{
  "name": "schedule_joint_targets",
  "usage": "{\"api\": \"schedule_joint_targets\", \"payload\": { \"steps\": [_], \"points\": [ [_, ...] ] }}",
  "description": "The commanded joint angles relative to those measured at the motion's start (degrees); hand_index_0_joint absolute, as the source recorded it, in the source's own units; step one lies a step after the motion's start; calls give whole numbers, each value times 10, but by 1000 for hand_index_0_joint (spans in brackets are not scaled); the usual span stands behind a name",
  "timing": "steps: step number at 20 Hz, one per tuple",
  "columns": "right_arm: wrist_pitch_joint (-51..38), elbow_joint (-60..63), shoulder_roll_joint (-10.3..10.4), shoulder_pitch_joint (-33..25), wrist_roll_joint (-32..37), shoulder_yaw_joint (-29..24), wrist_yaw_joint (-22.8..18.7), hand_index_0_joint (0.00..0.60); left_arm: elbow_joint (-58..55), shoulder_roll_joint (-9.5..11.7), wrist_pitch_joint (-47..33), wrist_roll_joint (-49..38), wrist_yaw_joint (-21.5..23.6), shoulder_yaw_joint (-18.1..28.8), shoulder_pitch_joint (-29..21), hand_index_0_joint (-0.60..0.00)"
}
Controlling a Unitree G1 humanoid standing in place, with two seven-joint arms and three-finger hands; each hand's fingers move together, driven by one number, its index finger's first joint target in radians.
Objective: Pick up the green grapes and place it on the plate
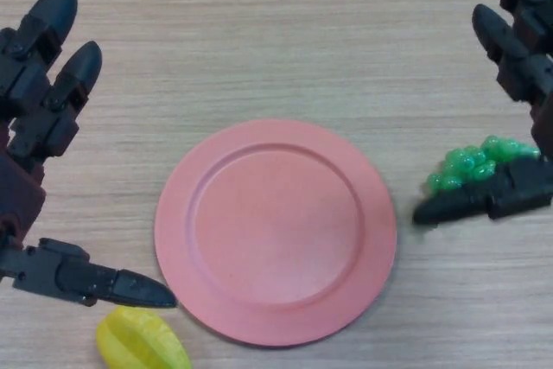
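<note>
A bunch of green grapes [471, 166] lies on the wooden table, just right of the round pink plate [276, 231], which holds nothing. My right hand [505, 194] is at the right edge, open. Its thumb is high above the near side of the grapes and does not touch them. Its fingers [518, 49] are straight and stand apart above the far side of the bunch. My left hand [39, 123] is open at the left edge, away from the grapes.
A yellow star fruit [138, 343] lies at the bottom left, close to the plate's near-left rim and right under my left thumb [95, 281]. Bare wooden table shows beyond the plate.
</note>
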Motion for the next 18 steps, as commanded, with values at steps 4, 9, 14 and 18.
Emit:
{"api": "schedule_joint_targets", "payload": {
  "steps": [4, 9, 14, 18],
  "points": [
    [-214, 177, -51, -88, -99, -41, 13, 0, -16, 1, -99, 6, -5, 14, 5, 0],
    [-272, 311, -56, -130, -143, -26, 4, 0, -18, -3, -111, 14, -6, 11, 12, 0],
    [-328, 441, -59, -168, -178, -17, -4, 0, -14, -3, -113, 6, -7, 21, 11, 0],
    [-398, 557, -59, -194, -198, -10, -26, 0, -12, -1, -114, 0, -10, 25, 12, 0]
  ]
}}
